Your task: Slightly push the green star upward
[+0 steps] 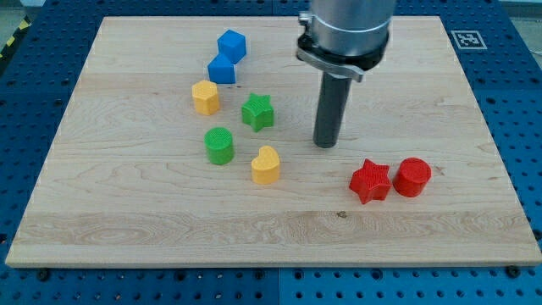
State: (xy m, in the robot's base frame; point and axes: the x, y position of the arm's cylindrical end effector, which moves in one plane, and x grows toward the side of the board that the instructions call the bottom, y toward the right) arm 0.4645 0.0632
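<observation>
Green star [257, 112] sits mid-board, near the yellow block [206, 97], apart from it. No claw here, just a rod; my tip [327, 144] is to the star's right, not touching. Star looks light, rigid, likely slides easily: push its bottom edge, centred, or it spins.

No legible text, brand or number anywhere in the camera view. One sign only: a small black-and-white square marker [464, 39] (fiducial-type pattern, not readable as letters or digits) printed on the desk [440, 220] at the view's top right corner. Yellow-and-black hazard striping [12, 40] runs along the view's top left edge, off the desk; it carries no wording. Blocks and rod bear no labels that can be made out
</observation>
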